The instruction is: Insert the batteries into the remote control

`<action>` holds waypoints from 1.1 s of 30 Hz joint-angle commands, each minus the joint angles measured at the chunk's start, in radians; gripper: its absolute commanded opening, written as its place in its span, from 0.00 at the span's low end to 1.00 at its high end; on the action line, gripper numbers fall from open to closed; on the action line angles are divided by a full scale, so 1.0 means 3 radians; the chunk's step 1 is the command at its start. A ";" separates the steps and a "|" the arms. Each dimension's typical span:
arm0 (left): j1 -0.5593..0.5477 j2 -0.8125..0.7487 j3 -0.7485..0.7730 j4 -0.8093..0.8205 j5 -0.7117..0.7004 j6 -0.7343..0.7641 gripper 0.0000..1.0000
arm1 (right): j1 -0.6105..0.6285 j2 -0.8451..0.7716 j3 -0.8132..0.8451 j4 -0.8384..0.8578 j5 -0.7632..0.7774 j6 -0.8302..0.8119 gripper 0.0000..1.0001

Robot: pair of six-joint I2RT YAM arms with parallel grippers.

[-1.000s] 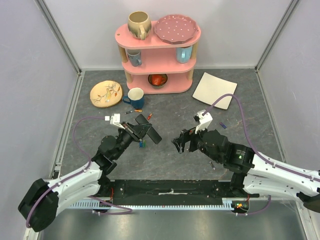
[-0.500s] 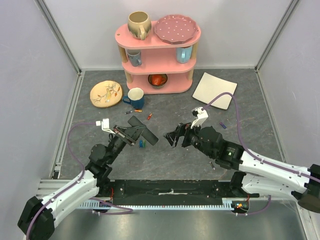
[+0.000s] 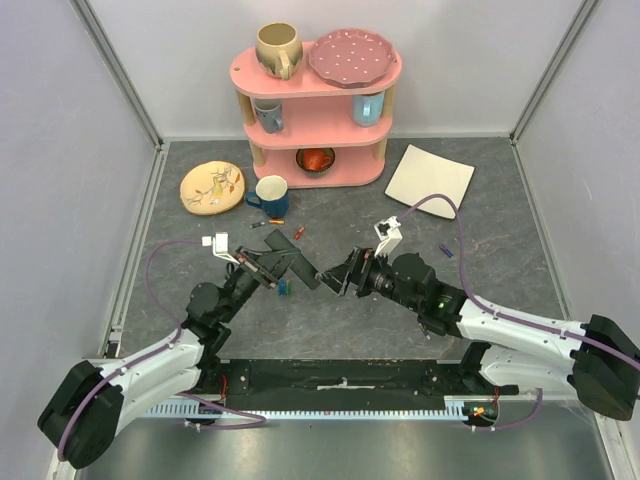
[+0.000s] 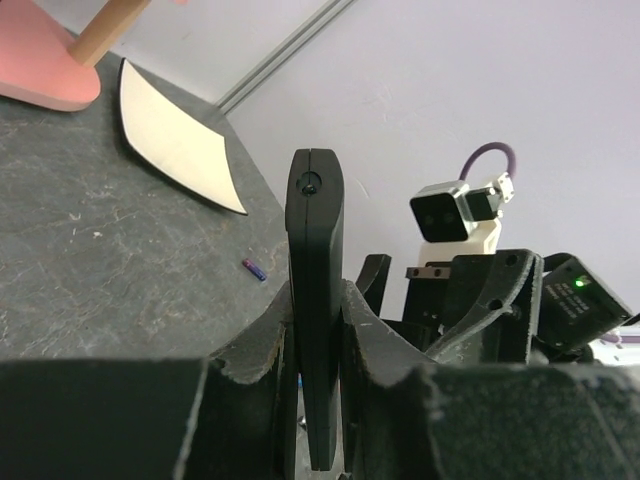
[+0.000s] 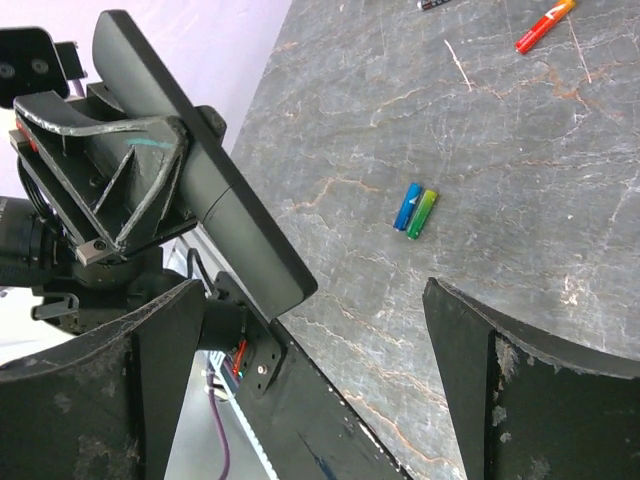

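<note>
I see the slim black remote (image 4: 313, 260) held clear of the counter (image 5: 500, 150), edge-on, clamped in my left claw (image 4: 316, 345). A blue-and-green battery pair (image 5: 415, 210) lies touching on the counter, with an orange-red battery (image 5: 545, 24) well apart.

Left gripper (image 3: 271, 263) clamped tight, held aloft — right gripper (image 3: 337, 279) gaping wide, facing it, seemingly level

remote control (image 3: 299, 265) barring right tool (image 3: 334, 280), batteries (image 3: 284, 288) below
</note>
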State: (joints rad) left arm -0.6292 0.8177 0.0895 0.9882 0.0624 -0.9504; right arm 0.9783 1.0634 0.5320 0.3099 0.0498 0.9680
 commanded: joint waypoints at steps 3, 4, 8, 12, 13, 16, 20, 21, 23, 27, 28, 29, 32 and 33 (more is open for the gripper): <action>0.0016 0.0000 0.0029 0.0336 0.0032 -0.0058 0.02 | -0.0081 0.0096 -0.0081 0.0638 -0.0386 0.0174 0.98; 0.0016 0.0020 0.0034 0.0336 0.0043 -0.0058 0.02 | -0.0091 0.0101 -0.0111 0.0765 -0.0426 0.0184 0.97; 0.0016 0.0076 0.0055 0.0331 0.0089 -0.0094 0.02 | -0.0096 0.0188 -0.0142 0.1043 -0.0539 0.0179 0.94; 0.0016 0.0122 0.0075 0.0347 0.0129 -0.0135 0.02 | -0.0096 0.0341 -0.0071 0.1038 -0.0657 0.0128 0.90; 0.0016 0.0138 0.0080 0.0352 0.0145 -0.0140 0.02 | -0.0096 0.0362 -0.0076 0.1073 -0.0662 0.0123 0.90; 0.0016 0.0148 0.0106 0.0357 0.0186 -0.0160 0.02 | -0.0096 0.0418 -0.0091 0.1120 -0.0667 0.0128 0.89; 0.0016 0.0138 0.0111 0.0367 0.0191 -0.0166 0.02 | -0.0101 0.0485 -0.0111 0.1181 -0.0693 0.0133 0.84; 0.0016 0.0133 0.0111 0.0367 0.0196 -0.0166 0.02 | -0.0111 0.0490 -0.0122 0.1216 -0.0698 0.0148 0.83; 0.0016 0.0133 0.0111 0.0367 0.0206 -0.0166 0.02 | -0.0111 0.0515 -0.0137 0.1283 -0.0703 0.0179 0.81; 0.0011 0.0128 0.0101 0.0387 0.0211 -0.0176 0.02 | -0.0147 0.0561 -0.0142 0.1283 -0.0667 0.0250 0.80; 0.0011 0.0133 0.0101 0.0388 0.0211 -0.0176 0.02 | -0.0157 0.0572 -0.0152 0.1298 -0.0652 0.0271 0.80; 0.0011 0.0128 0.0101 0.0388 0.0216 -0.0176 0.02 | -0.0157 0.0577 -0.0157 0.1319 -0.0657 0.0296 0.79; 0.0011 0.0128 0.0096 0.0388 0.0216 -0.0176 0.02 | -0.0162 0.0623 -0.0132 0.1324 -0.0672 0.0307 0.77; 0.0011 0.0128 0.0096 0.0388 0.0216 -0.0176 0.02 | -0.0162 0.0628 -0.0127 0.1329 -0.0667 0.0312 0.76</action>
State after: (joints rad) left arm -0.6292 0.8619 0.0906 1.0306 0.1131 -0.9802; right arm 0.9337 1.2381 0.4919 0.6468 -0.1493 1.0420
